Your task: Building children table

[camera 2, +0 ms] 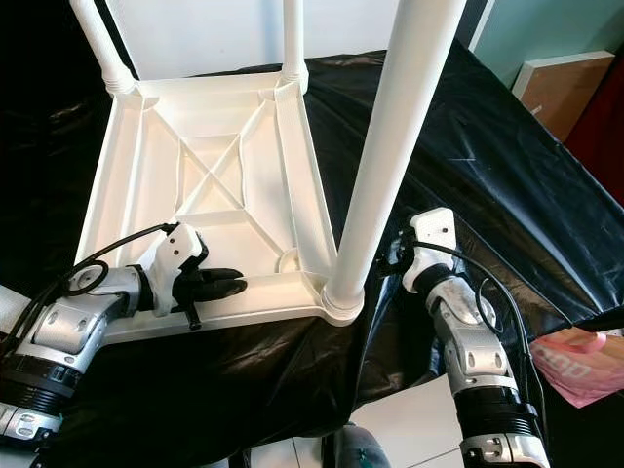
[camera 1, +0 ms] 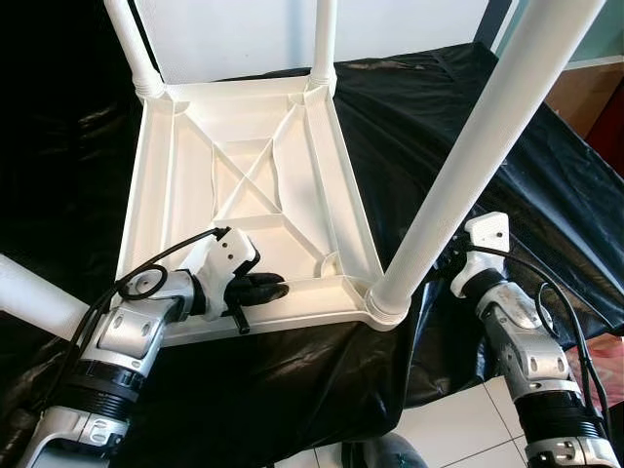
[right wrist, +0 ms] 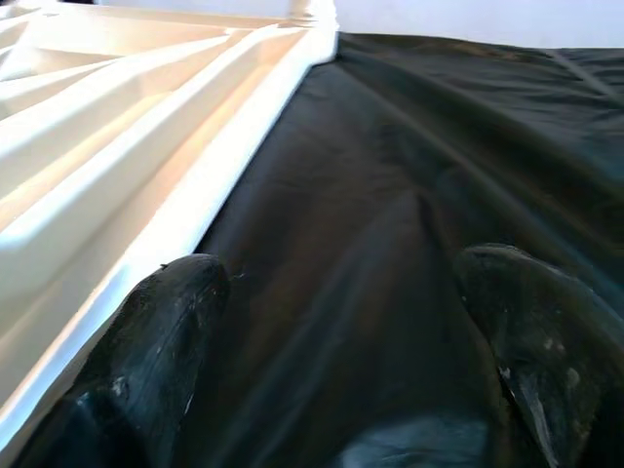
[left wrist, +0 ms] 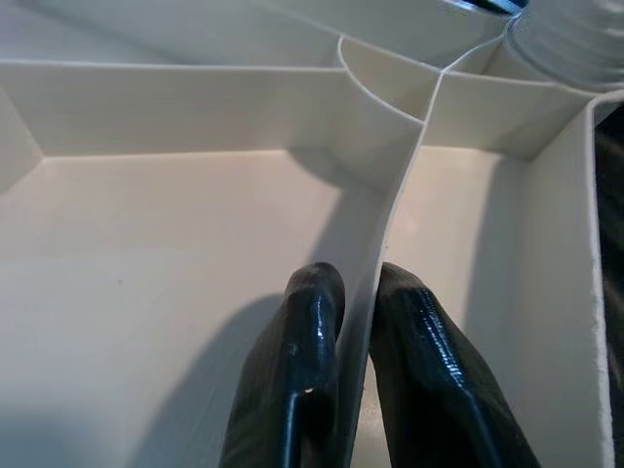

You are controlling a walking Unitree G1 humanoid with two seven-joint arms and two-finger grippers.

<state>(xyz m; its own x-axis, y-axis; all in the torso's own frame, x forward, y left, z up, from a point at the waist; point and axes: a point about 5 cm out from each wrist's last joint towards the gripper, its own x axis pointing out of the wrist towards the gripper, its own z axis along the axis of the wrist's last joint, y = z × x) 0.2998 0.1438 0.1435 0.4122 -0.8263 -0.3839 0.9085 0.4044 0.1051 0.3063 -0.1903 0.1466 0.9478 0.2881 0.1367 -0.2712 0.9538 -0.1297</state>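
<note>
A white plastic children's table [camera 1: 244,166] lies upside down on a black cloth [camera 1: 546,195]. Two legs rise at its far corners [camera 1: 132,44] [camera 1: 325,39], and a long leg [camera 1: 468,156] stands in the near right corner socket. My left gripper [camera 1: 268,290] is at the table's near edge, shut on a thin upright rib [left wrist: 390,224] of the underside; its fingers [left wrist: 312,331] pinch the rib from both sides. My right gripper [right wrist: 341,302] hovers open over the cloth just right of the table's rim [right wrist: 195,214], behind the near right leg.
Another white tube [camera 1: 34,297] crosses the lower left beside my left arm. The black cloth hangs over the front edge above a white tiled floor [camera 1: 458,429]. A pink object [camera 2: 575,366] lies at the lower right, a brown board [camera 2: 565,88] at the far right.
</note>
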